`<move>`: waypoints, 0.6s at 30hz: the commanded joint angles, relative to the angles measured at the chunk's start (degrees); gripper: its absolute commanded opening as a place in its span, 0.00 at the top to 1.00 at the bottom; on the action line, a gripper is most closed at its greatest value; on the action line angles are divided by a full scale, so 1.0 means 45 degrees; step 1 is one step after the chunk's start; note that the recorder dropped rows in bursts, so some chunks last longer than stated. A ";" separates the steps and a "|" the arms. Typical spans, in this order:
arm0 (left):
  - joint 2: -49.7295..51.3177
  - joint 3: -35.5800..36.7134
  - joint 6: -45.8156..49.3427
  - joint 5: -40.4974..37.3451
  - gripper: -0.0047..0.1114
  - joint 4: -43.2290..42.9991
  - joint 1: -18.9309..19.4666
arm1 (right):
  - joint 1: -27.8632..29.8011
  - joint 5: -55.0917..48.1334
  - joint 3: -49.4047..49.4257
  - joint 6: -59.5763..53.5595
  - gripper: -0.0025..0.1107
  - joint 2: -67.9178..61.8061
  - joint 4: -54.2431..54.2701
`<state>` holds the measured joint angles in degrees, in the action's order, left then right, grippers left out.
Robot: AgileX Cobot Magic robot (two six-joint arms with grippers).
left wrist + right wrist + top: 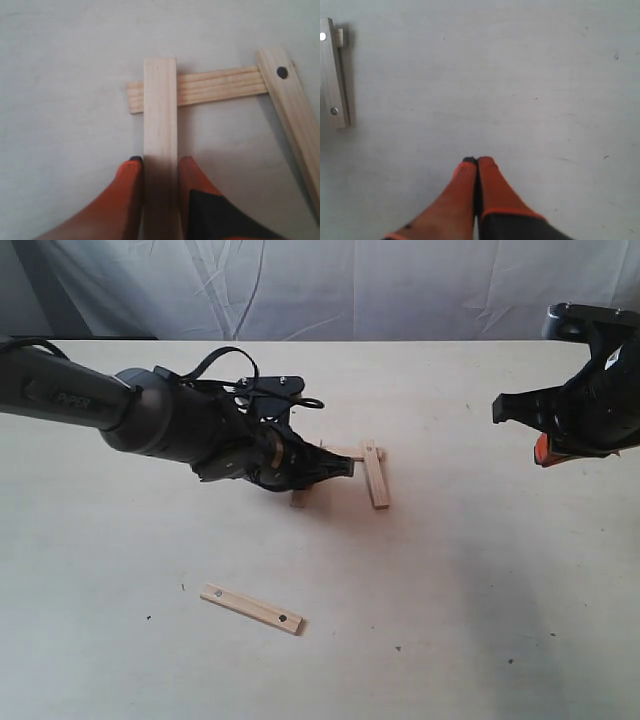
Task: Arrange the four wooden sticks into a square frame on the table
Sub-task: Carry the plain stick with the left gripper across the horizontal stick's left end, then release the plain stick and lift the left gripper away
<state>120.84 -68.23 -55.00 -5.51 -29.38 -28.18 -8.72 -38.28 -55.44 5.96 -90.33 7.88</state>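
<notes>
My left gripper [160, 162] is shut on a wooden stick [160, 115], its orange fingers [131, 185] pressing on both sides. The far end of that stick crosses over one end of a second stick [210, 87]. A third stick [295, 120], with a dark hole, crosses the second stick's other end. In the exterior view these three sticks sit mid-table around the left gripper [300, 472]; the third stick [376, 474] shows plainly and the held stick's end [298, 501] pokes out below. The fourth stick [251, 608] lies alone nearer the front. My right gripper [477, 161] is shut and empty.
The right arm [585, 405] hovers at the table's right side, away from the sticks. The off-white table [480, 590] runs back to a wrinkled grey cloth backdrop [400, 285]. The right wrist view catches the third stick [332, 75] at its edge.
</notes>
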 commanded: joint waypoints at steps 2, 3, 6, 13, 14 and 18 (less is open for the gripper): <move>-0.0013 -0.0190 -0.0069 -0.0419 0.85 0.0374 0.0007 | 0.0000 0.0109 0.0074 -0.0053 0.98 0.0034 -0.0119; -0.0013 -0.0211 -0.0069 -0.0490 0.83 0.0374 0.0007 | 0.0000 0.0109 0.0074 -0.0053 0.98 0.0034 -0.0119; -0.0013 -0.0211 -0.0088 -0.0490 0.74 0.0374 0.0007 | 0.0000 0.0110 0.0074 -0.0053 0.98 0.0034 -0.0068; -0.0371 -0.0211 -0.0088 -0.0544 0.66 0.0958 0.0007 | 0.0000 0.0110 0.0074 -0.0053 0.98 0.0034 0.0068; -0.0535 -0.0211 -0.0088 -0.0673 0.66 0.0958 0.0007 | 0.0000 0.0133 0.0074 -0.0053 0.98 0.0034 0.0060; -0.1477 -0.0211 -0.0088 -0.1822 0.66 0.0958 0.0133 | 0.0000 0.0129 0.0074 -0.0090 0.98 0.0034 0.0060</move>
<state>117.69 -68.90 -55.22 -10.25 -25.46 -28.18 -8.72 -38.06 -55.44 5.97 -90.33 8.16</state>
